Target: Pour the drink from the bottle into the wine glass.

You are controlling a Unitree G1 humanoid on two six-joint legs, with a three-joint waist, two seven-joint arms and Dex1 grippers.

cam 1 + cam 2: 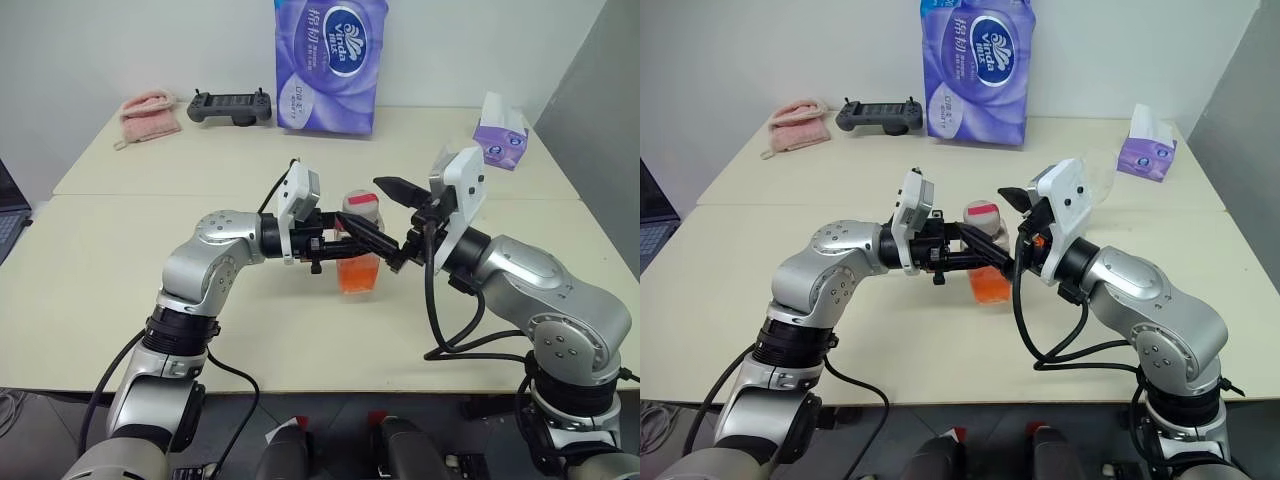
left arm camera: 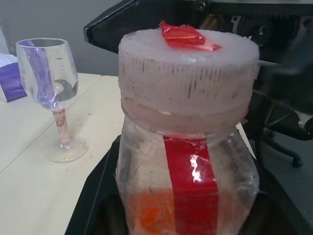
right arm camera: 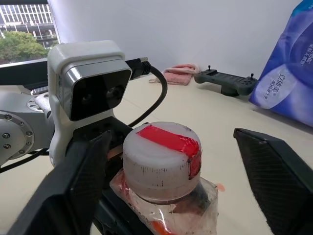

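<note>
Centrally, the pale counter (image 1: 120,290) is filling most of the head view, with a seam running across it. At the upper middle of the frame a large purple tissue pack (image 1: 330,65) is standing near the far edge, and to its left a dark game controller (image 1: 231,107) and a pink cloth (image 1: 150,113) are lying at the upper left. A small purple tissue box (image 1: 500,135) is sitting at the upper right.

Both silver arms are meeting at the centre of the frame. The left gripper (image 1: 350,243) is reaching in from the left with its black fingers clamped on the bottle (image 1: 360,255), holding it upright with its base at or just above the counter. The right gripper (image 1: 398,225) is coming in from the right at the level of the whitish, red-taped cap (image 3: 164,159); its fingers (image 3: 274,171) are standing apart on either side of the cap, not touching it in the right wrist view.

The bottle is showing a red label strip down its clear body, and the drink (image 1: 358,278) is glowing orange in its lower part. The wine glass (image 2: 51,93) is standing upright on the counter in the left wrist view, at the left of that frame, apart from the bottle.
</note>
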